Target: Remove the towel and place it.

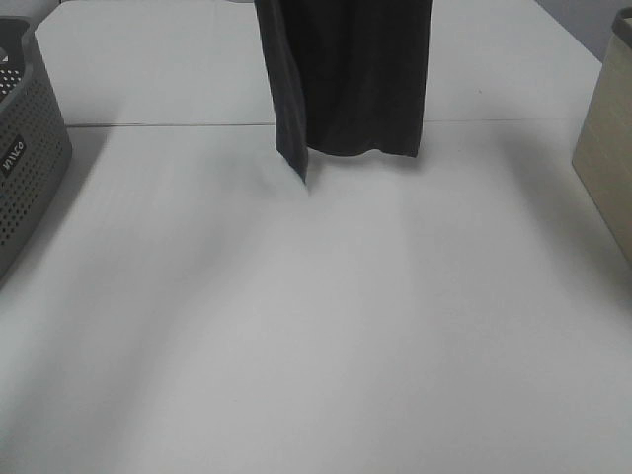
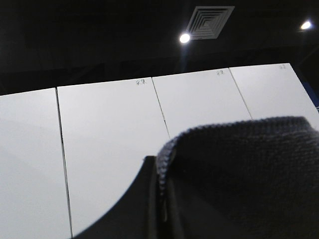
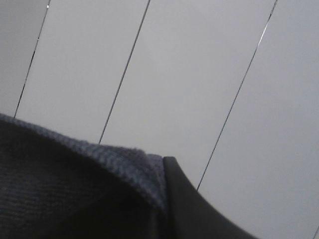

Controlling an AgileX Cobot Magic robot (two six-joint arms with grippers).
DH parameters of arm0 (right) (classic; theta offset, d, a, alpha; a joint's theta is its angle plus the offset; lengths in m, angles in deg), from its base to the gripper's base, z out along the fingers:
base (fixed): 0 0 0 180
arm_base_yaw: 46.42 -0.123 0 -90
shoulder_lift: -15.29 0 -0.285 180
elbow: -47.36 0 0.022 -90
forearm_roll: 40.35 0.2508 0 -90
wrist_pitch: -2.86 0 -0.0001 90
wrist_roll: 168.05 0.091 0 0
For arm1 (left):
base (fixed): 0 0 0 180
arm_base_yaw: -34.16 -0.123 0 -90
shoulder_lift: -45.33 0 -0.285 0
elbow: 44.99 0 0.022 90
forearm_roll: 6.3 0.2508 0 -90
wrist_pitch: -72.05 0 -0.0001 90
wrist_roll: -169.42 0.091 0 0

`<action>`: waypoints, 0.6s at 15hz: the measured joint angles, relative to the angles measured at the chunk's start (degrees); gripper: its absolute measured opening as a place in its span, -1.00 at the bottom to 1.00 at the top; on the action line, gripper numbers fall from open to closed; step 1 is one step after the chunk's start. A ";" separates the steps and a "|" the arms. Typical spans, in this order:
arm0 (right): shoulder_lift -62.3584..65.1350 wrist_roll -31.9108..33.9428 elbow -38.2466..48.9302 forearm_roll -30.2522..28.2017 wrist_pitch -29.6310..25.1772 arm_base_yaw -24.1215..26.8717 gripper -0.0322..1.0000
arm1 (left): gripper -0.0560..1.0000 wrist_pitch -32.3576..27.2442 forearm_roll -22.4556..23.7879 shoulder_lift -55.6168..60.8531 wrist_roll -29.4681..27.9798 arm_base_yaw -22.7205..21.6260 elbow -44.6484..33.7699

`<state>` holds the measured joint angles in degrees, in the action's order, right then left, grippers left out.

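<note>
Closest to the left wrist camera, a thick fold of the large, very dark charcoal terry-cloth towel bulges over the left gripper. One black finger shows beside the hemmed edge. The jaws are closed with the cloth pinched between them. In the right wrist view the right gripper is likewise clamped tight on the towel, the bluish-grey hem pressed against its one visible black finger. Behind both grippers stand flat white panels split by thin dark seams. The left wrist view also catches a square ceiling vent and a round ceiling light. From the high camera, the towel hangs straight down from beyond the upper edge of the picture, over the far middle of the white table, with both grippers out of sight above. Its lower hem falls near the seam across the tabletop, one corner dipping lower on the left. I cannot tell whether that corner touches the surface. A grey perforated plastic basket sits at the left edge, well apart from the towel. A beige box stands at the right edge.
</note>
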<state>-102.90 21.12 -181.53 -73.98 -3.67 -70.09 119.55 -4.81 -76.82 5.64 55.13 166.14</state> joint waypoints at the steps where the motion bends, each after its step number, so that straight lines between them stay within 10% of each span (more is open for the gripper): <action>1: -0.29 0.00 -0.34 -0.23 0.86 0.00 -0.92 | -0.89 -0.86 0.29 -0.29 -0.86 -0.97 1.20; 9: -1.72 0.00 -0.46 -1.03 0.06 0.00 -0.92 | -0.89 -9.68 8.65 -3.84 -2.98 -3.32 6.47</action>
<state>-104.62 21.12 -181.99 -75.01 -3.62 -70.09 109.87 3.84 -80.66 2.66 51.81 172.61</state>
